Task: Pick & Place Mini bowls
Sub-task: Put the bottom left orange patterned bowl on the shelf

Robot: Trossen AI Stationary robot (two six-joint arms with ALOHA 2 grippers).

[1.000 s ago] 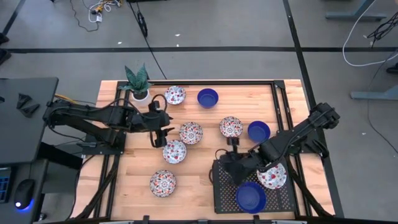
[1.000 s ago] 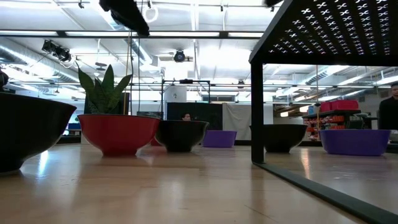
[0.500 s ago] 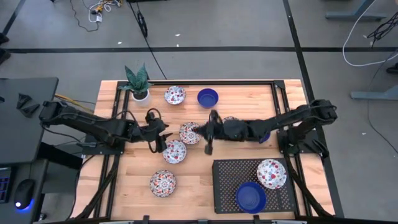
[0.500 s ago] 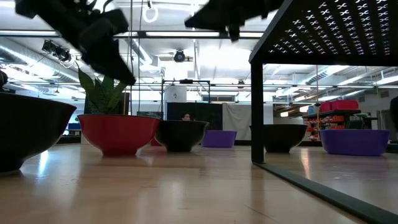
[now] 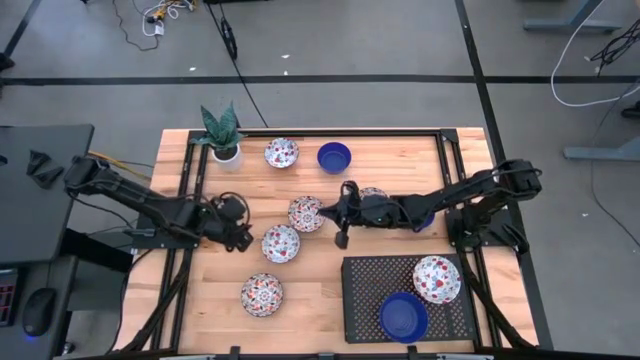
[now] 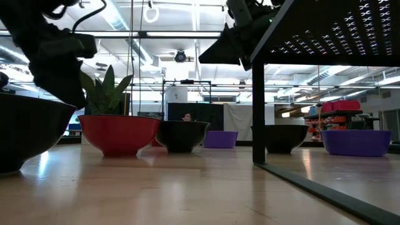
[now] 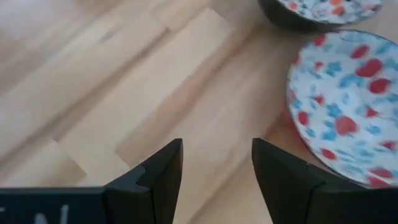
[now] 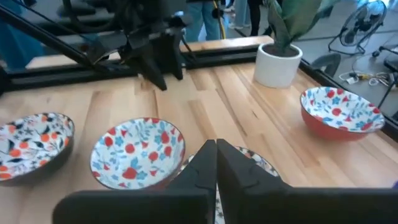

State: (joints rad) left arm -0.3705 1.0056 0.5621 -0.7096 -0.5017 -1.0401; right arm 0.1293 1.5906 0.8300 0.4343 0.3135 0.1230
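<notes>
mini bowls (image 5: 281,243) | just beside left tool (image 5: 243,238); right tool (image 5: 341,240) near

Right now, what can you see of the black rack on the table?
The rack is a flat, dark perforated platform, metal by its look, raised on thin legs; the low view shows one leg standing on the wood table. It sits level at the table's near-right corner. On it rest a floral bowl and a blue bowl. No tool touches it.
</notes>
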